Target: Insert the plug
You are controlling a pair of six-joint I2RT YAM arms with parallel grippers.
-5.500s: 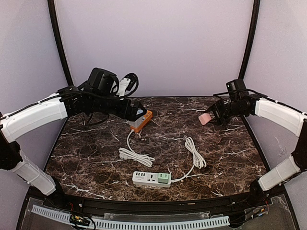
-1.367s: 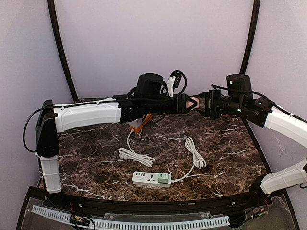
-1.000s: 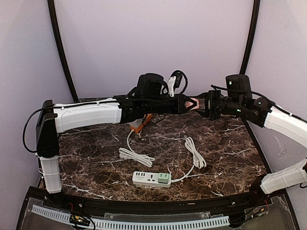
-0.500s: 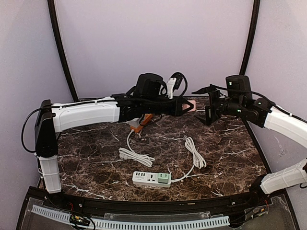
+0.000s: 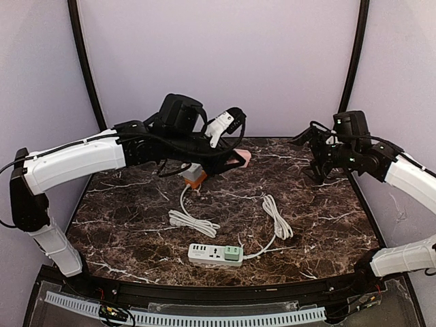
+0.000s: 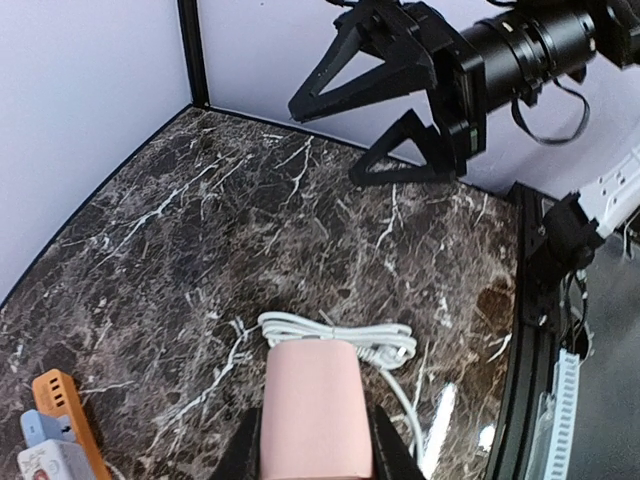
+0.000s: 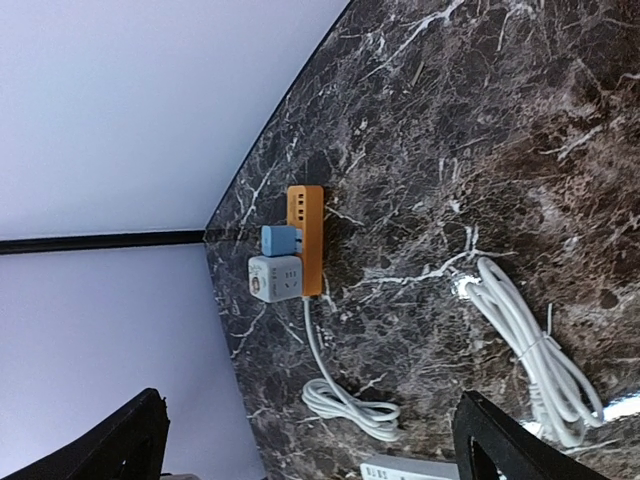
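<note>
The plug is a pink block [image 5: 241, 158], held above the back of the table with my left gripper [image 5: 234, 161] shut on it. In the left wrist view the pink plug [image 6: 313, 405] fills the gap between my dark fingers [image 6: 245, 455]. An orange power strip [image 5: 197, 178] lies below and left of the plug. A white power strip [image 5: 208, 254] carrying a green plug [image 5: 234, 253] lies near the front. My right gripper [image 5: 315, 154] hangs wide open and empty at the right, apart from the plug; its fingertips [image 7: 118, 447] frame the table.
The orange strip [image 7: 306, 240] carries a blue plug [image 7: 279, 240] and a white cube adapter [image 7: 274, 278]. Its white cord coils [image 5: 193, 221] at centre left. A second bundled cord [image 5: 278, 216] runs from the white strip. Black frame posts stand at the back corners.
Both grippers were on the pink plug; the right one opened and drew back to the right. The left arm has swung left with the plug.
</note>
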